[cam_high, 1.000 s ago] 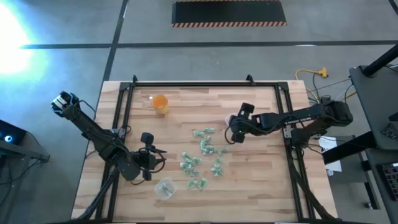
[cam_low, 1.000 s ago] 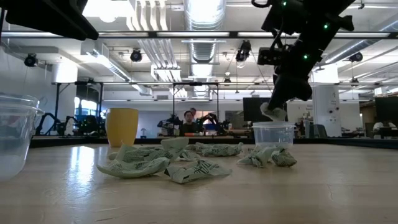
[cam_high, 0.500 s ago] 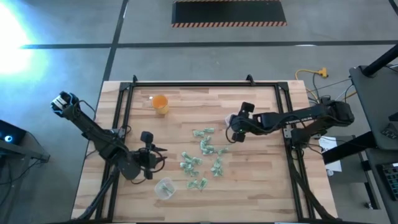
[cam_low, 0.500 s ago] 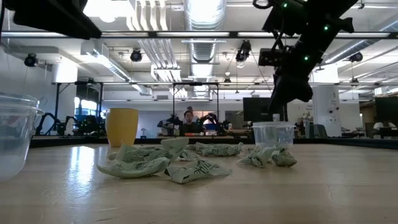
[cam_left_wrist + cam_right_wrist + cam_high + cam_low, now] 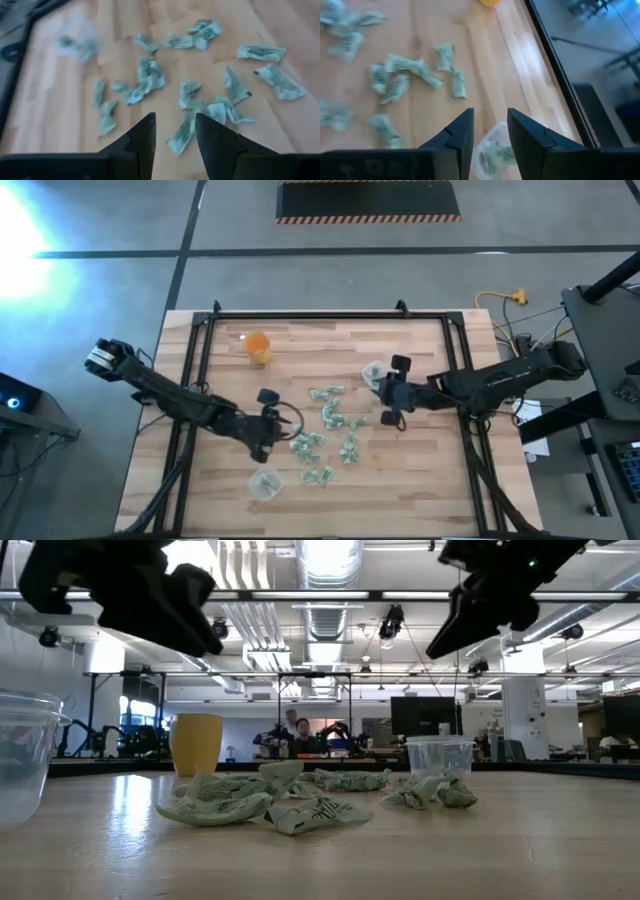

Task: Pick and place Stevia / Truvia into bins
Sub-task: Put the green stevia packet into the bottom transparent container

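Several pale green and white Stevia sachets (image 5: 330, 430) lie loose in the middle of the wooden table (image 5: 420, 480). One clear bin (image 5: 372, 371) stands at their far right and holds some sachets (image 5: 495, 151). A second clear bin (image 5: 264, 482) stands at their near left. My right gripper (image 5: 490, 130) hangs open just above and beside the right bin, with nothing between its fingers. My left gripper (image 5: 174, 131) hangs open over the left edge of the sachet pile (image 5: 192, 107), also with nothing between its fingers.
An orange cup (image 5: 257, 347) stands at the far left of the table. A black frame (image 5: 300, 316) runs along the far edge and both sides. People show in the room beyond the table (image 5: 310, 735).
My right gripper has let go of a white sachet over the right bin, then risen and drawn back toward the table's near edge. My left gripper has swung toward the table's right, from beside the near-left bin to the edge of the sachet pile.
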Controlling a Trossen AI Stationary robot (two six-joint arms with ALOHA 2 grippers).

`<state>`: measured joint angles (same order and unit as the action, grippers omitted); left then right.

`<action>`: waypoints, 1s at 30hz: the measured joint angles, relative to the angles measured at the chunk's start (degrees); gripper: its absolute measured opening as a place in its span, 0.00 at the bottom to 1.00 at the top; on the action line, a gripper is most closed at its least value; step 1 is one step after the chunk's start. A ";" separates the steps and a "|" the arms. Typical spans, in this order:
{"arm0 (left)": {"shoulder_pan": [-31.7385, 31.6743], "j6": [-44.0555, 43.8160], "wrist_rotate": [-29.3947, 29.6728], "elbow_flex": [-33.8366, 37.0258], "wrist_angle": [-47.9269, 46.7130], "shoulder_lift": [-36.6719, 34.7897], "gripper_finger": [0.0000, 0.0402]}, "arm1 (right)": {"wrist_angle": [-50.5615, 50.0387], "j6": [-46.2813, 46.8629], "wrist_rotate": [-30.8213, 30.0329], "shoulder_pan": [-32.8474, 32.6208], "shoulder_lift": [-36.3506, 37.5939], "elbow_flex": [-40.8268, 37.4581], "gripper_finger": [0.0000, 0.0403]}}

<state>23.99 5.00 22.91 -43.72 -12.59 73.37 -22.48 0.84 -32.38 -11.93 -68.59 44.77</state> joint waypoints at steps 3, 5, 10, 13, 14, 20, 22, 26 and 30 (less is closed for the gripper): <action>-1.15 3.86 -7.59 -1.25 4.98 4.02 0.30 | 1.49 -1.36 0.08 -2.31 0.08 0.00 0.25; -1.69 5.91 -12.44 -2.81 7.09 6.95 0.30 | 2.37 -2.23 0.08 -3.28 0.08 0.00 0.24; -2.55 7.71 -14.49 -6.76 6.24 14.22 0.30 | 2.33 -2.34 0.07 -4.10 0.06 0.00 0.22; -3.37 7.99 -17.20 -9.27 6.31 18.15 0.30 | 2.36 -2.34 0.95 -4.08 0.01 0.00 0.21; -3.73 7.98 -18.50 -10.18 6.14 19.42 0.30 | 2.41 -2.36 1.10 -4.08 0.01 0.00 0.21; -5.60 7.95 -21.11 -14.50 5.25 25.67 0.30 | 2.49 -2.35 1.19 -4.08 0.01 0.00 0.20; -6.07 7.73 -21.32 -15.60 3.13 27.13 0.30 | 2.49 -2.34 1.36 -4.08 0.01 0.00 0.21; -7.17 7.44 -24.08 -16.75 2.94 29.57 0.30 | 2.48 -2.32 1.36 -4.08 -0.01 0.00 0.22; -8.00 7.36 -25.96 -16.79 2.64 30.40 0.30 | 2.35 -2.10 1.36 -4.08 -0.01 0.00 0.20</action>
<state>15.99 12.37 -3.05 -60.51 -9.96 103.77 -20.13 -1.26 -31.03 -16.01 -68.60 44.77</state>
